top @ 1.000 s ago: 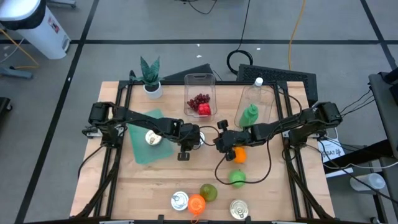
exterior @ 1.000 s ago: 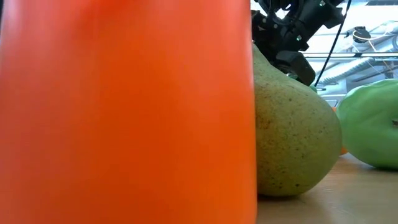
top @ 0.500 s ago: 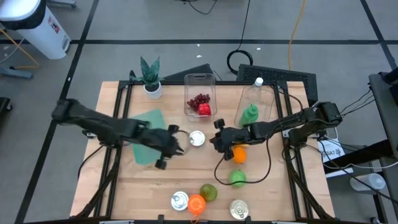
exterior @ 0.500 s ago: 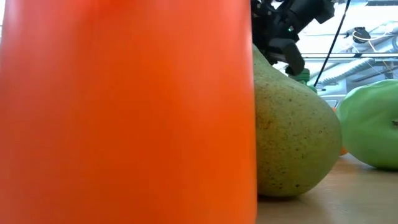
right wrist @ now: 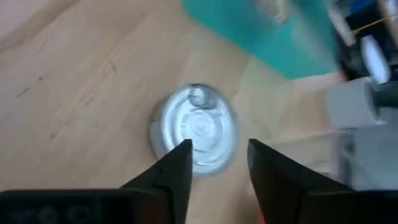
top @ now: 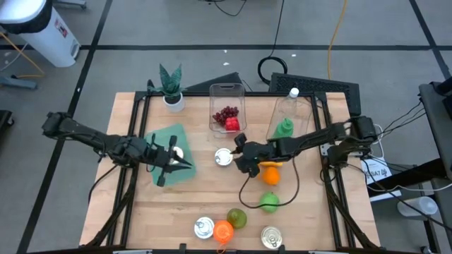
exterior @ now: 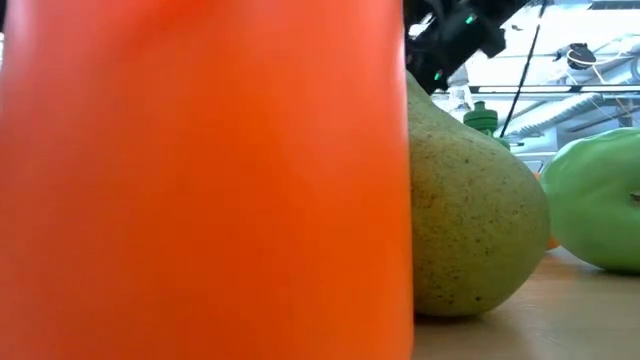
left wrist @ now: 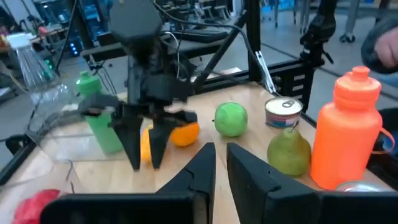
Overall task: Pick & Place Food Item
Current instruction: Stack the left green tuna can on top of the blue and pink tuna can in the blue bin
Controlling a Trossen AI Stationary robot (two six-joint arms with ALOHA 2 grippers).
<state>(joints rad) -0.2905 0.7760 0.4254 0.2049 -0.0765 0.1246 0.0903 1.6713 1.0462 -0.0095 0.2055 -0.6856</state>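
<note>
Tin can [top: 223, 157] stands upright mid-surface, pull-tab lid up, just right of the teal mat [top: 169, 164] and near side of the clear container of red fruit [top: 227, 108].

Right gripper [top: 236, 156] sits right beside the can, on its right. In the wrist view its fingers [right wrist: 175, 168] stand partly apart w/ the lid [right wrist: 196, 129] showing past them; nothing held, no contact I can make out.

Left gripper [top: 171, 159] is over the teal mat, well left of the can, shut and empty.

Handling, my read: the can is rigid metal, won't give under squeeze, prob moderately heavy if full. Smooth round wall = slippery, so it could twist or slide in a light pinch. Best hold looks like across the diameter, mid-height on the side wall, below the rim, fingers opened wider than now to clear it. Not fragile, but it'd roll if tipped.

Orange [top: 270, 173] lies just right of the right gripper, close enough to get nudged.
</note>
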